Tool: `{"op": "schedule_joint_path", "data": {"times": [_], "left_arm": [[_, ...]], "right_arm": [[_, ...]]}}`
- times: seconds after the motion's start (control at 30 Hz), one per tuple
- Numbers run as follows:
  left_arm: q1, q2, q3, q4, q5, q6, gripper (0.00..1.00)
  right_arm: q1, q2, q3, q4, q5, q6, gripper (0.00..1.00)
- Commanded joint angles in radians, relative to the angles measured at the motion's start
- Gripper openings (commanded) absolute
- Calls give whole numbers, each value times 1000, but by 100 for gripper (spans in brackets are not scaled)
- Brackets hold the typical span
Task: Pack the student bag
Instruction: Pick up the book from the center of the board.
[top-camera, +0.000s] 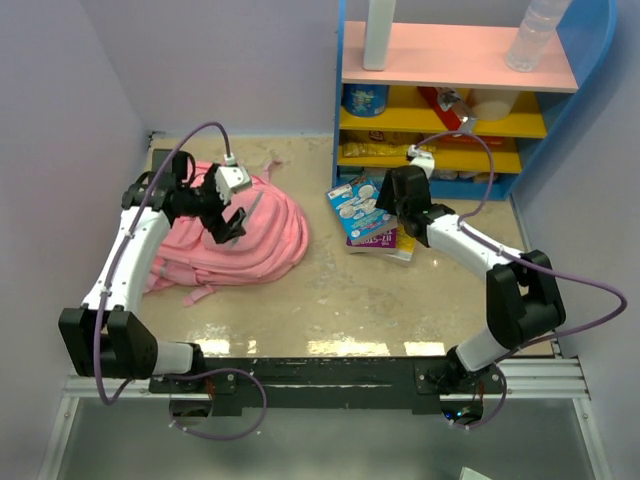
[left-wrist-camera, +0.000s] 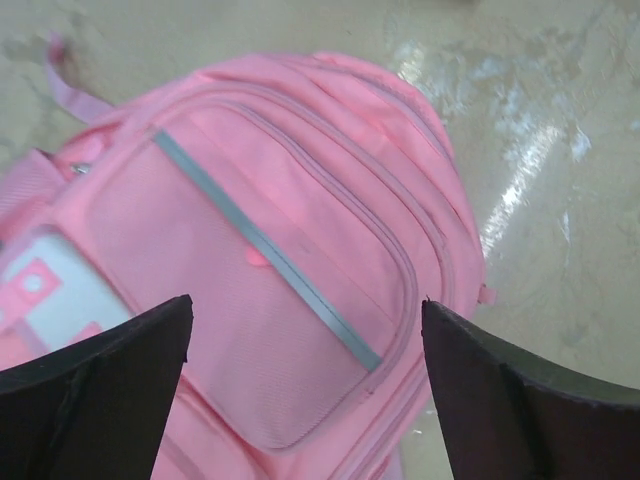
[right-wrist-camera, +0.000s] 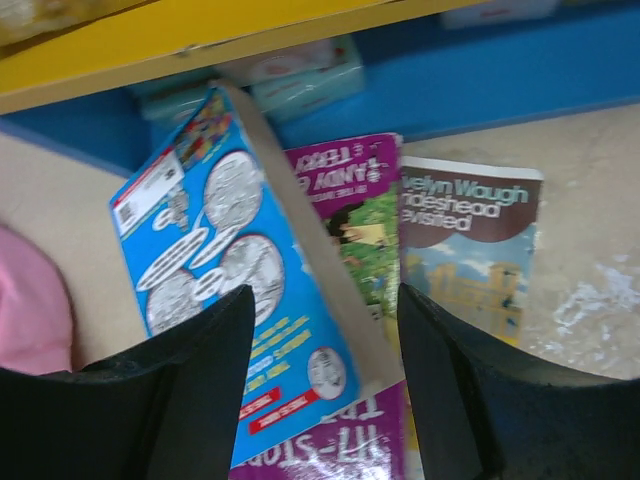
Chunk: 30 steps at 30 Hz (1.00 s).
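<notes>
pink student bag (top-camera: 262, 238), with a grey stripe and a grey-white patch, lies flat on the worktop's (top-camera: 350, 305) left. left gripper (left-wrist-camera: 305, 305) gapes empty above it; right gripper (right-wrist-camera: 325, 295) open over a blue book (right-wrist-camera: 225, 290).

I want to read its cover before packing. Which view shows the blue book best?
The right wrist view: the blue book lies large near the centre, its cover pictures clearly visible. The top external view shows it small, near the shelf. The left wrist view shows only the student bag.
</notes>
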Motion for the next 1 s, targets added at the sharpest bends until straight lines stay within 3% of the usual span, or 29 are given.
{"op": "schedule_joint_path", "data": {"times": [0.0,0.23,0.6,0.97], "left_arm": [[-88,11,203,93,-27,-129,100],[-372,205,328,229,-90,-232,100],[-501,439,193,743,-257,-382,100],[-586,666,305,817,-383,-427,100]], "right_arm": [[-58,13,45,-39,-41,38,63],[-70,36,19,-39,-71,71,64],[-101,9,-122,-7,-121,124,63],[-165,-14,-239,74,-226,196,58]]}}
